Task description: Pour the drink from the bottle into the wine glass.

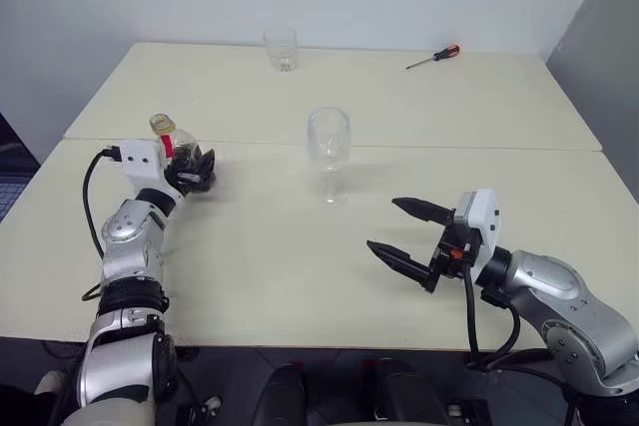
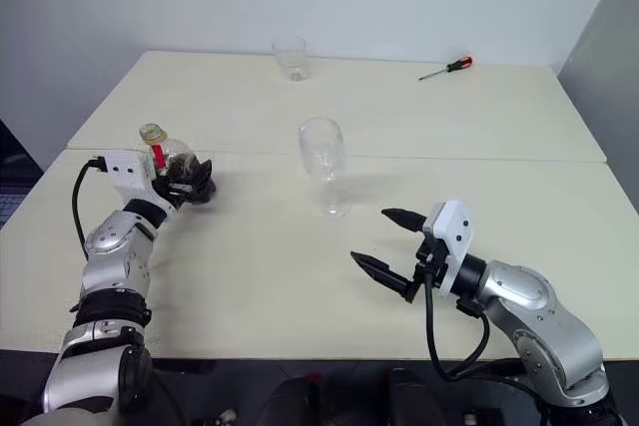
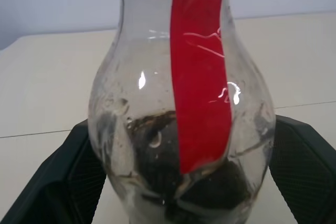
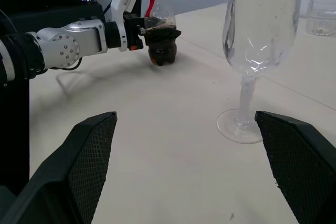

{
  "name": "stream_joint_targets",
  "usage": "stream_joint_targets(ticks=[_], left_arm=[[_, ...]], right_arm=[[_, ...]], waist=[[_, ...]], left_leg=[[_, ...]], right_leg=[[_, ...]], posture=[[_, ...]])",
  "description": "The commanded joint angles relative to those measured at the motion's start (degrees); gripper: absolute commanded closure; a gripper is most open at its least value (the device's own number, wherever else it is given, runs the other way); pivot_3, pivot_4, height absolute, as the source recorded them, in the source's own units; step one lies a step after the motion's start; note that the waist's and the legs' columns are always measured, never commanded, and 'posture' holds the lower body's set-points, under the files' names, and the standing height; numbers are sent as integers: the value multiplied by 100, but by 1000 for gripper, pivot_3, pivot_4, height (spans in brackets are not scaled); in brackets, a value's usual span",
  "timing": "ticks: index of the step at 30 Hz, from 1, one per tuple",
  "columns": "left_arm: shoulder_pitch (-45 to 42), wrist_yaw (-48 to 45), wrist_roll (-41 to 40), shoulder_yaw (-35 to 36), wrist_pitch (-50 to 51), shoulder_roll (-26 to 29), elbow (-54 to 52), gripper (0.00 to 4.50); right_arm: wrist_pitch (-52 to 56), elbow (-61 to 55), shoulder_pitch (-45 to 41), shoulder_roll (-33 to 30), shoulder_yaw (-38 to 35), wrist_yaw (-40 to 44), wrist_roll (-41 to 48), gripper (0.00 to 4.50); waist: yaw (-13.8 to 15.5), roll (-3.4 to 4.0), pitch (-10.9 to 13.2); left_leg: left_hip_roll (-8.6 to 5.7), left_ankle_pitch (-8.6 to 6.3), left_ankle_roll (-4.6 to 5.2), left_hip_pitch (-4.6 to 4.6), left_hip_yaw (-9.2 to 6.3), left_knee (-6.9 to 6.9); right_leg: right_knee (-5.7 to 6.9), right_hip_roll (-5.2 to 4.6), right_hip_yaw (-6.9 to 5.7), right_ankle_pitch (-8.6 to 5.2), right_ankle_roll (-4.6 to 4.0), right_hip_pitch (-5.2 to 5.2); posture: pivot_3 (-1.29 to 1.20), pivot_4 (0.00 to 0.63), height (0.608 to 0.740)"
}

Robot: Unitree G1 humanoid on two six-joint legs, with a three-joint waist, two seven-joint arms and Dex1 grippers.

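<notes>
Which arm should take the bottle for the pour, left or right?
Left. The left pincer already has its open fingers on either side of the bottle, which stands between them in the left wrist view. The right pincer hangs open nearer the wine glass, well away from the bottle.

bottle: small clear plastic, round-bodied, red label strip, yellowish cap; upright on the surface, well to the left of the wine glass.
drink: dark, nearly black, pooled low in the bottle.
wine glass: clear, stemmed, rounded bowl, flat round foot; upright, empty, mid-surface, taller than the bottle.
</notes>
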Motion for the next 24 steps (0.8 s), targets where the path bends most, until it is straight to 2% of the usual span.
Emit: stream_joint_targets(ticks=[1, 9, 12, 17, 19, 21, 24], left_arm=[[-259, -51, 90, -26, -326, 120, 281, 0], [-586, -96, 120, -64, -654, 104, 836, 0], [-680, -116, 95, -54, -721, 107, 962, 578], [-769, -183, 56, -29, -756, 140, 1104, 2230], [-813, -204, 48, -13, -769, 171, 1166, 2730], [-838, -211, 45, 0, -785, 195, 1203, 2927], [-829, -227, 37, -1, -791, 200, 1173, 2984]], right_arm=[[19, -138, -44, 16, -95, -41, 148, 8], [81, -126, -95, 5, -100, -83, 212, 8], [98, -145, -103, 1, -83, -94, 227, 0], [116, -132, -106, -9, -101, -112, 244, 0], [99, -138, -97, -24, -89, -94, 225, 0], [97, -166, -71, -17, -64, -96, 224, 0], [98, -173, -70, -5, -49, -104, 224, 0]], waist=[[0, 0, 0], [-1, 0, 0], [-2, -1, 0], [-2, -1, 0], [-3, -1, -1], [-3, -1, -1], [-3, -1, -1]], left_leg=[[0, 0, 0, 0, 0, 0], [-2, 0, 0, -1, 0, 1], [-3, 0, 0, -1, 0, 2], [-3, 0, 0, -1, 0, 2], [-3, 0, 0, -1, 0, 2], [-3, 0, 0, -2, -1, 2], [-3, 0, 0, -2, 0, 3]], right_leg=[[1, 0, 0, 0, 0, 0], [4, 0, -3, 0, 0, -1], [5, 1, -5, 0, 0, -1], [7, 1, -5, 0, 0, -2], [8, 1, -6, 0, 0, -2], [8, 1, -6, 0, 0, -2], [9, 2, -6, 0, 0, -3]], posture=[[0, 150, 740], [0, 150, 740], [0, 150, 740], [0, 150, 740], [0, 150, 740], [0, 150, 740], [0, 150, 740]])
